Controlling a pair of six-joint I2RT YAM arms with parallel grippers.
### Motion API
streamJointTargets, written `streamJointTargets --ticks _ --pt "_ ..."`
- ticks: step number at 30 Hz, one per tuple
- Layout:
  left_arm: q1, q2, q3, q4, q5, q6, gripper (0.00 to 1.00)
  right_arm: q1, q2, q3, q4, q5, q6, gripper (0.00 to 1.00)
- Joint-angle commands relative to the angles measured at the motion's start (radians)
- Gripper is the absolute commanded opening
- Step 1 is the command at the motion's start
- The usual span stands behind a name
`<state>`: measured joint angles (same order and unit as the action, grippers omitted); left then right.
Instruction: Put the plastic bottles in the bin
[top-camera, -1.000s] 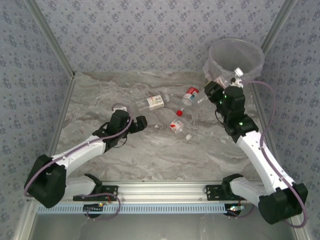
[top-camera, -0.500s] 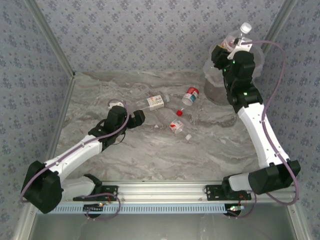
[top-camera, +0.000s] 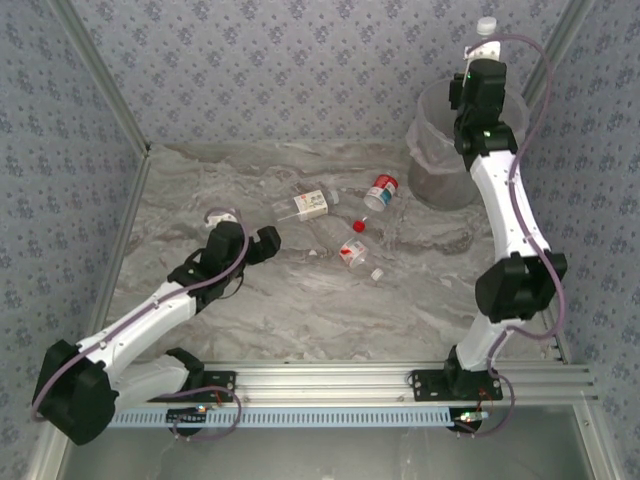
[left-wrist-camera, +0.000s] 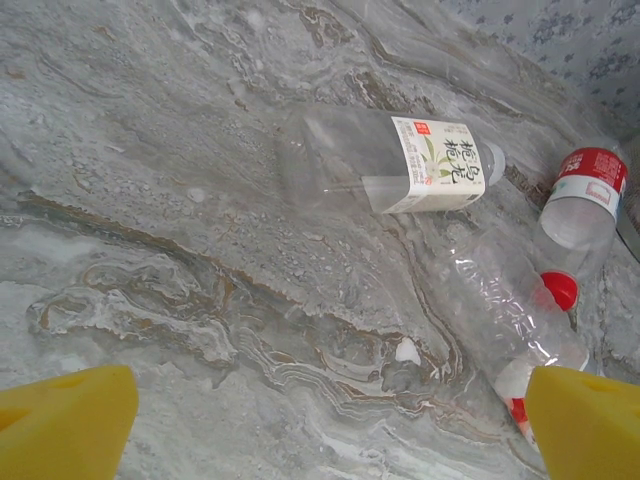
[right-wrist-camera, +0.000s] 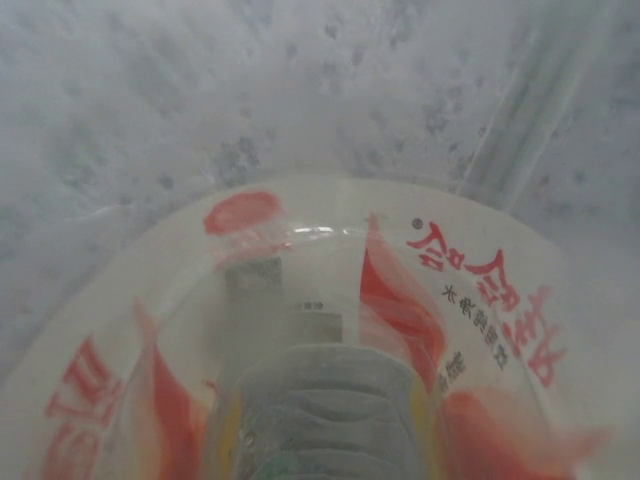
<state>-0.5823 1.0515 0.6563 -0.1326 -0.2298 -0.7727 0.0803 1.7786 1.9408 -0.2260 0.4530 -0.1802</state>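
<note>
Right claw (top-camera: 482, 52), clamped on a bottle (top-camera: 487, 25), has swung up from beside the bin (top-camera: 432, 165) to high over it; we judge release comes next. Left claw (top-camera: 266, 241) hangs spread apart near loose bottles (top-camera: 305, 205) on the table (top-camera: 300, 310).

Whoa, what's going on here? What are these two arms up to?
Two robot arms are clearing plastic bottles off a table into a bin. The right gripper is raised high at the bin, shut on a clear bottle with a red label, which it has not yet dropped. The left gripper hovers open, low over the table. It faces several bottles lying there, and the nearest is a white-labelled bottle.
</note>
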Motion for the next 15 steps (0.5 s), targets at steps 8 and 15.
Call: streamJointTargets --ticks 8,15 --pt "0.005 -0.06 -0.03 -0.051 -0.039 -0.013 0.99 -0.056 0.25 0.334 -0.237 0.089 -0.184 0.52" --pt "0.005 -0.107 -0.066 -0.069 -0.066 -0.034 1.0 -0.085 0.293 0.346 -0.25 0.069 -0.226 0.56"
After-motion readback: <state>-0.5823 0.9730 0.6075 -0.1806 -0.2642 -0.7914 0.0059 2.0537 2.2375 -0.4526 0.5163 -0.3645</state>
